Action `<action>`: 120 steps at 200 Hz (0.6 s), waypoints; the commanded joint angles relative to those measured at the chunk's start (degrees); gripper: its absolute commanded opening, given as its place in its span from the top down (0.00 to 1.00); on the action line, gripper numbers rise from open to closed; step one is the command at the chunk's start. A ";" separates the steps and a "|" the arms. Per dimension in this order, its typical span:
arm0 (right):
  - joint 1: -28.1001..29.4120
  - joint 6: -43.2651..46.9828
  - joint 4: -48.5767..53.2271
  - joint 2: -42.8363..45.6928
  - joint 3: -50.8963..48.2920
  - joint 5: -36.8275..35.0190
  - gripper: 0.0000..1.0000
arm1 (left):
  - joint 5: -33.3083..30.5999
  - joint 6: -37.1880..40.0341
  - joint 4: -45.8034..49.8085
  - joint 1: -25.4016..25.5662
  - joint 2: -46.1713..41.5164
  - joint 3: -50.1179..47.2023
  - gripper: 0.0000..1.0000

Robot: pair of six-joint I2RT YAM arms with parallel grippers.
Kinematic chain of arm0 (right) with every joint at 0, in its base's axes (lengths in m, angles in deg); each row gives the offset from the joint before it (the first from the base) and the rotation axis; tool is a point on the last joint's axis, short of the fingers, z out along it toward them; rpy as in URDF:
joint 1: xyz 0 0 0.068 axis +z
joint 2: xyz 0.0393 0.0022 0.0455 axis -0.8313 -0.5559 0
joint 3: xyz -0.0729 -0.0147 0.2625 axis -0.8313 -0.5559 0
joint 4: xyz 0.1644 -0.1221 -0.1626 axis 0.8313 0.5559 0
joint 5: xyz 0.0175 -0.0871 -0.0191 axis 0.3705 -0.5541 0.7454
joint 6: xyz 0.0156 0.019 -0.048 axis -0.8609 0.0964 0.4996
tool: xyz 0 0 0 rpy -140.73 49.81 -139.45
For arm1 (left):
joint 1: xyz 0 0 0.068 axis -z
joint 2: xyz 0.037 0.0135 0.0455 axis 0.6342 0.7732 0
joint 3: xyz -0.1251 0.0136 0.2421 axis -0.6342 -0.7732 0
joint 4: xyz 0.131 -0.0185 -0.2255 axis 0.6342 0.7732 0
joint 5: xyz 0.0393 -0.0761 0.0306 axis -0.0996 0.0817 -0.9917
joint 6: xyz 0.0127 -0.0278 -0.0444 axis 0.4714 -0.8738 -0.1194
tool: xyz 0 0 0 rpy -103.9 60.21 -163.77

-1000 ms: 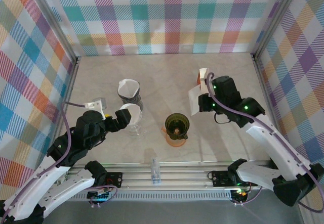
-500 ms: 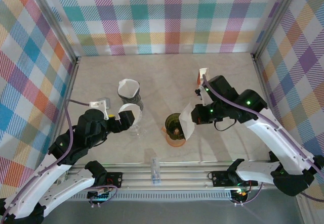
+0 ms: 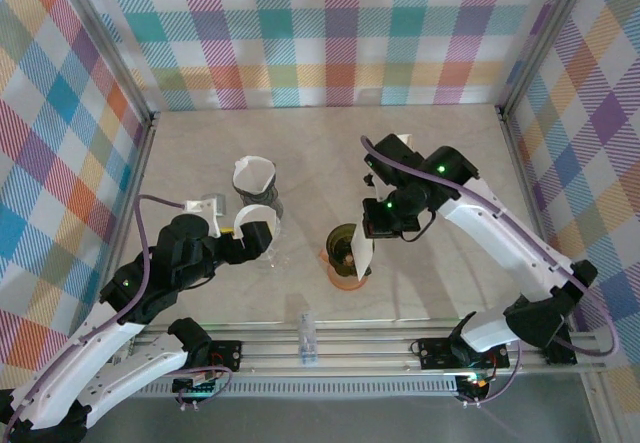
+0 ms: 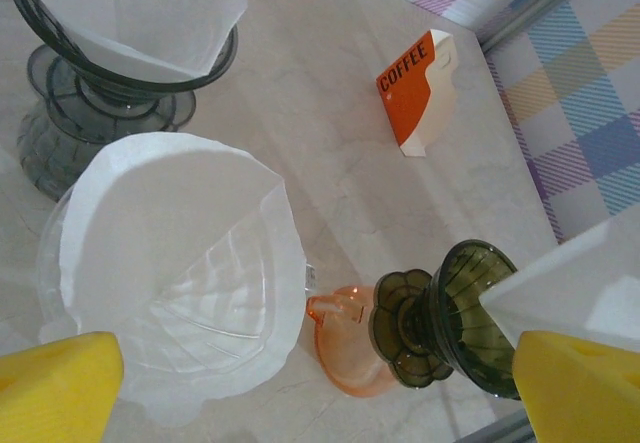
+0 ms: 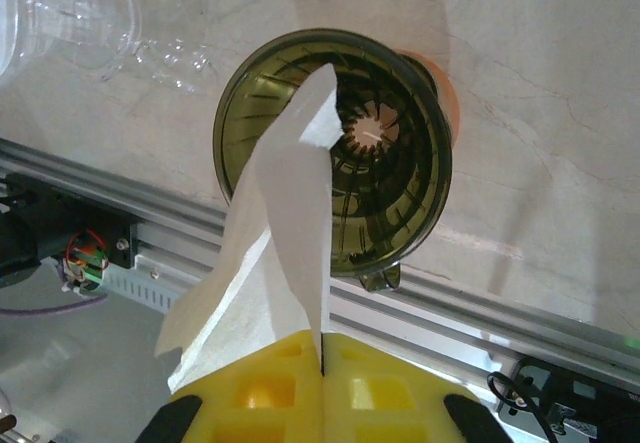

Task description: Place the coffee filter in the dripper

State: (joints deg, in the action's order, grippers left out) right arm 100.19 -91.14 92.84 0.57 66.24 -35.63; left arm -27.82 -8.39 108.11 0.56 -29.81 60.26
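The right pincer is closed on a white coffee filter, pinching the flat, folded paper by its wide end between yellow fingers. In the right wrist view the filter's pointed end dips inside the rim of the green dripper, beside the ribbed centre hole, while the rest of the paper slants up and out over the rim. Whether the tip rests on the inner wall cannot be told. From above, the filter hangs over the right part of the green dripper, which stands on an orange base near the middle of the worktop, toward its near edge.

The left pincer is open, its fingers spread wide and gripping nothing. Just ahead of it stands a clear dripper already lined with a white filter. Beyond that, farther back, a dark dripper also holds a filter. An orange and white box marked COFFEE sits on the far right part of the worktop, well apart from the green dripper.
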 commanded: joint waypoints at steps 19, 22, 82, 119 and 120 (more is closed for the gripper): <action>0.26 0.20 5.23 -5.18 3.83 -5.25 1.00 | 2.71 1.25 -2.42 -0.57 -0.63 -1.11 0.00; 0.29 0.37 5.46 -5.53 4.02 -5.59 1.00 | 2.79 1.30 -2.42 -0.55 -0.63 -1.08 0.00; 0.33 1.19 3.92 -10.48 5.33 -8.26 0.99 | 5.43 1.26 -3.81 -0.55 -0.07 -1.13 0.00; 0.33 1.53 0.78 -11.66 5.03 -8.60 0.87 | 7.05 0.76 -5.03 -0.55 1.42 -1.73 0.00; 0.33 1.53 0.67 -11.66 5.01 -8.53 0.86 | 7.12 0.74 -5.09 -0.55 1.50 -1.79 0.00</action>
State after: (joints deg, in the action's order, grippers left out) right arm 100.19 -90.63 95.18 -10.51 70.37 -43.37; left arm -22.75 -8.17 105.49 0.56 -29.20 59.58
